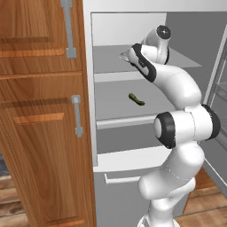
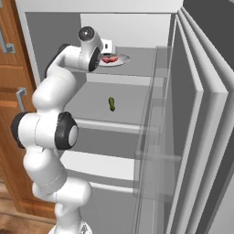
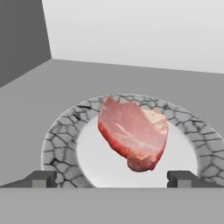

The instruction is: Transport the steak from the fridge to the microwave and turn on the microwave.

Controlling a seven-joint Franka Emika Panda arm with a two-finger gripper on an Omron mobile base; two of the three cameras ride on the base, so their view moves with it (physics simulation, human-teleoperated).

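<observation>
The steak (image 3: 133,133), a red-pink slab with a paler edge, lies on a round plate (image 3: 59,140) with a cracked grey rim. The plate stands on the top shelf of the fridge (image 1: 88,88). My gripper (image 3: 113,178) is open just in front of the plate, its fingertips (image 3: 41,178) wide apart and touching nothing. In the right base view the hand hovers at the near side of the steak (image 2: 109,59) and the plate (image 2: 122,59), inside the fridge (image 2: 55,32). The microwave is out of view.
A small dark green pickle (image 1: 136,99) (image 2: 111,103) lies on the shelf below. Brown wooden cabinets (image 1: 40,111) stand left of the fridge. The open fridge door (image 2: 201,137) with its shelves stands on the right.
</observation>
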